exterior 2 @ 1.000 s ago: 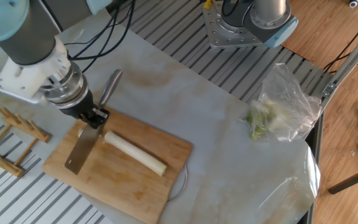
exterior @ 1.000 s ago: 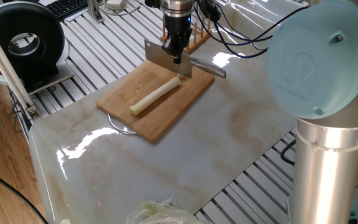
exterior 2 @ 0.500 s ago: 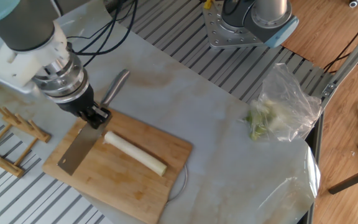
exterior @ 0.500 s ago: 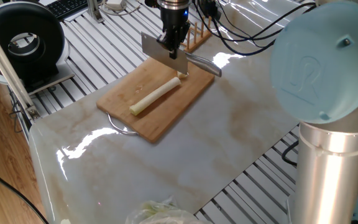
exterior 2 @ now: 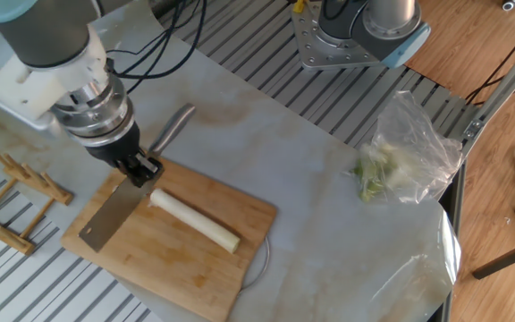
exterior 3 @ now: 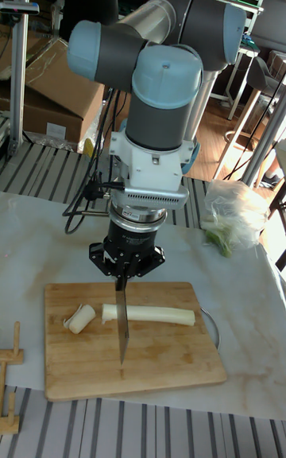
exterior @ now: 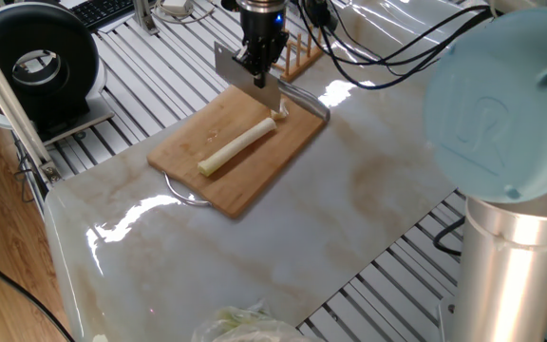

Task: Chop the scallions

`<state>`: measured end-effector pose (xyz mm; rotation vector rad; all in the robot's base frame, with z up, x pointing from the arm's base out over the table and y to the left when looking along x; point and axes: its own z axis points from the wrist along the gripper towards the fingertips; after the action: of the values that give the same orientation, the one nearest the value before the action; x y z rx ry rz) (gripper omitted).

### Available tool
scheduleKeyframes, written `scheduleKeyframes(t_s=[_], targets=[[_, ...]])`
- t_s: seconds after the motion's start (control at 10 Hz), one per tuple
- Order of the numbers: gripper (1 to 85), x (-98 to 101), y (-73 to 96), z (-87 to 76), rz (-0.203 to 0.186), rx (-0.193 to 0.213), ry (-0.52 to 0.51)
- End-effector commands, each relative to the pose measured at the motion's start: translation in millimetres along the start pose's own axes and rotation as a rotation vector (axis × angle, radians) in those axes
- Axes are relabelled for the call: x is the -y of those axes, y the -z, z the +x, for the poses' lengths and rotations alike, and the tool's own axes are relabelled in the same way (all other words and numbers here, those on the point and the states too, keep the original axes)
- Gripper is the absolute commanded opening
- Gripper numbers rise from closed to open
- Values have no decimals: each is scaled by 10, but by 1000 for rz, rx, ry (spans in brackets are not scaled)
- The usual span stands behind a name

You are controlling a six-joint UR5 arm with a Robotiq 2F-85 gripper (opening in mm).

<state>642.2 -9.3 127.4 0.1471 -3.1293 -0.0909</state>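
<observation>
The arm (exterior 3: 159,68), grey tubes with big pale blue caps, rises from its base at one side of the table (exterior: 283,237) and bends down over the far corner, where a cutting board (exterior 2: 177,259) of light wood lies flat on the glossy marbled top. A clear plastic bag (exterior 2: 405,152) with pale leafy greens inside sits well apart from the board, near the table's other edge, and a small wooden rack (exterior 2: 12,192) stands just off the board's end on the slatted frame. On the board lies the scallion (exterior 3: 147,314) — a long cream-white stalk stretched lengthwise across the wood, its greener end toward the board's metal handle loop. In the tall fixed view the blade of a cleaver (exterior 3: 121,331) comes down edge-on right at the stalk's cut end, and on the far side of the blade a short cut-off piece (exterior 3: 79,318) rests on the wood, apart from the stalk. The gripper (exterior 2: 139,167) is pressed tight on the cleaver where blade meets handle — the blade slants down toward the board, while the shiny metal handle sticks out behind over the tabletop. From that front view I cannot tell whether the edge touches the board.
</observation>
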Motion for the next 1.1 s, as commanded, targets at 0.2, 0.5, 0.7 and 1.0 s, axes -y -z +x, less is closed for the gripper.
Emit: scheduleKeyframes(t_s=[0.2,0.5,0.7,1.0], targets=[[13,-182,-21,15,15,13,-24],[13,-172,-122,58,54,21,-37],[13,-262,-184,106,35,33,-45],[13,-334,-238,252,32,46,-48]])
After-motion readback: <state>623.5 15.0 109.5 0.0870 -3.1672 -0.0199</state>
